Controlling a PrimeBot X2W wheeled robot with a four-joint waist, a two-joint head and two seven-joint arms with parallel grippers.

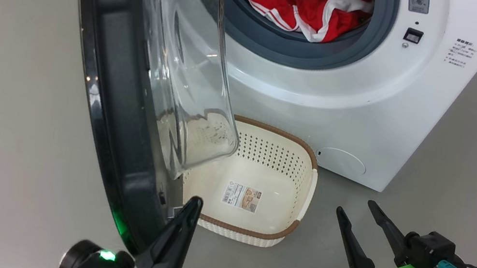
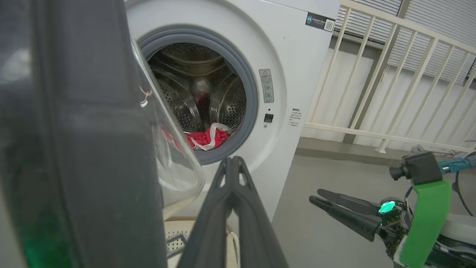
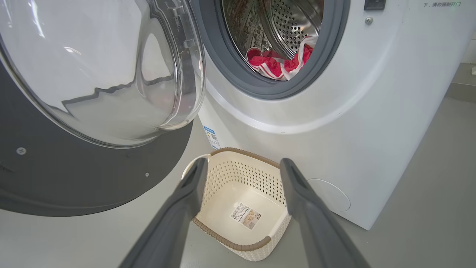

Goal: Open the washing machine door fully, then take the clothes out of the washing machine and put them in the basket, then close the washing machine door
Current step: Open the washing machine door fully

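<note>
While door (image 1: 100,80) hangs out at left, left gripper (image 1: 192,207) sits closed by its lower rim, likely to push it; right gripper (image 1: 355,207) open, empty. Top centre, clothes (image 1: 309,9) in washing machine (image 1: 323,100); basket (image 1: 278,133) parked below.

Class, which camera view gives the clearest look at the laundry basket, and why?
The right wrist view: the basket appears nearly whole, label included. In the head view the door glass covers one end. In the left wrist view a corner peeks out at the bottom.

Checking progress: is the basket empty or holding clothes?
Empty. The basket holds just a paper label; the red clothes lie in the drum.
</note>
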